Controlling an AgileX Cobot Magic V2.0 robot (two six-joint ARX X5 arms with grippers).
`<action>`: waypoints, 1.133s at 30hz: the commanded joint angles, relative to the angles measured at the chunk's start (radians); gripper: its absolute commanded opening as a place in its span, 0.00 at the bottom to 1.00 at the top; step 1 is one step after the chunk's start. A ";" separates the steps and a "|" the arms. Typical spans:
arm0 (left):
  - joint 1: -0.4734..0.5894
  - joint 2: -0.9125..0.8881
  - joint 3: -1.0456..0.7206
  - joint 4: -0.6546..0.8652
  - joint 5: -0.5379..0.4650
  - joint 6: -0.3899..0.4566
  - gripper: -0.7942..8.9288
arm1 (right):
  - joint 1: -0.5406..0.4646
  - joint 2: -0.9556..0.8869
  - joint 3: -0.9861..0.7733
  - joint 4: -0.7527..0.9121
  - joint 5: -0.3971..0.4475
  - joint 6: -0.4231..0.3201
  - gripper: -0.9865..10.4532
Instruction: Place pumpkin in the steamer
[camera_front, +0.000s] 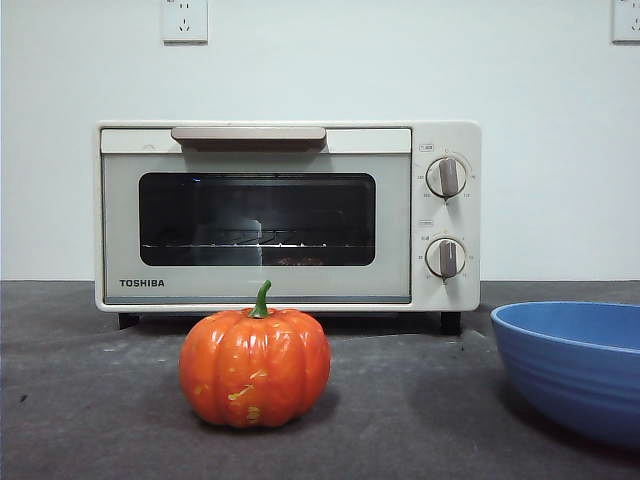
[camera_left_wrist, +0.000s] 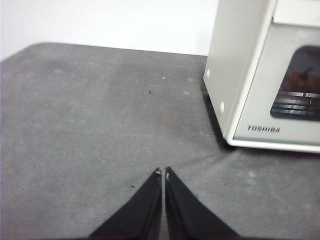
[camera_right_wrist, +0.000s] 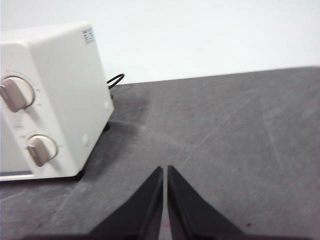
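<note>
Steamer: I log a cream box with a dark glass door, shut, a beige handle along the top of the door and two knobs stacked at one end. It stands on the grey table against a white wall.

Pumpkin: orange, ribbed, green stem upright, yellowish scuffs on its skin. I see it on the table just in front of the steamer's door, apart from it, outside the steamer.

Bowl: blue, ribbed, on the table in front of the steamer's knob end, well to that side of the pumpkin, partly cut off by the picture's edge.

Left tool: black jaws together, gripping nothing, above bare table off the steamer's door-side corner.

Right tool: black jaws together, gripping nothing, above bare table off the steamer's knob end. A black cable shows behind the steamer there.

Wall sockets: two on the wall above the steamer.
</note>
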 joint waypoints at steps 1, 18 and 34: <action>0.001 -0.002 -0.017 -0.005 0.008 -0.172 0.10 | -0.001 -0.003 -0.005 -0.027 0.000 0.078 0.09; 0.001 0.010 0.139 -0.089 0.113 -0.444 0.10 | -0.001 0.006 0.152 -0.151 -0.053 0.215 0.09; 0.001 0.343 0.596 -0.370 0.299 -0.186 0.10 | -0.001 0.416 0.606 -0.368 -0.328 0.058 0.09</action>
